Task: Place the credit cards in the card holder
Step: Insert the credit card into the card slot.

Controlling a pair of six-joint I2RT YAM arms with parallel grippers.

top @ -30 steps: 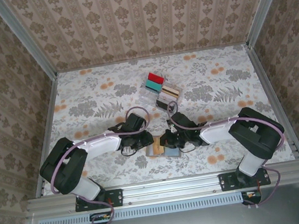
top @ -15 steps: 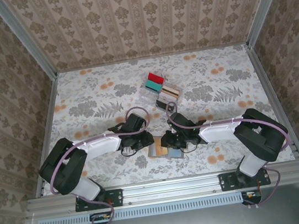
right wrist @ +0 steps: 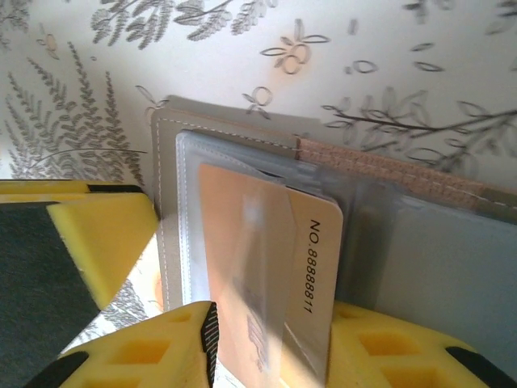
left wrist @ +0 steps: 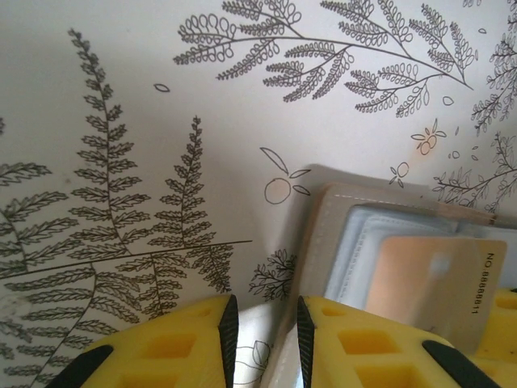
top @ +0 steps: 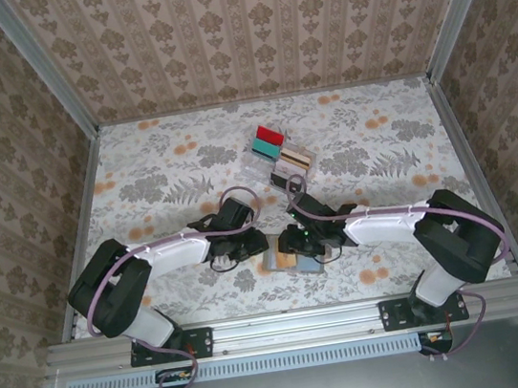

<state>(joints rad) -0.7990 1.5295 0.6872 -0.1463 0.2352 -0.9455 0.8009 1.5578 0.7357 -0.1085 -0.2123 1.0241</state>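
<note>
Floral cloth table (top: 170,177) | left gripper (left wrist: 264,311): jaws a narrow slot apart at left edge of card holder (left wrist: 323,242), hold cannot be told | tan card (right wrist: 250,242) part-way in holder's clear pocket | right gripper (right wrist: 275,323): fingers astride card's near end, clamp cannot be told | clear rack (top: 255,168) well beyond, red card (top: 270,135) and teal card (top: 265,150) in it

Floral-print desk (top: 169,168) spreads across the centre of the frame, a clear slotted rack (top: 257,168) just above mid-frame, damask-papered walls (top: 245,22) enclosing the top and sides.
</note>
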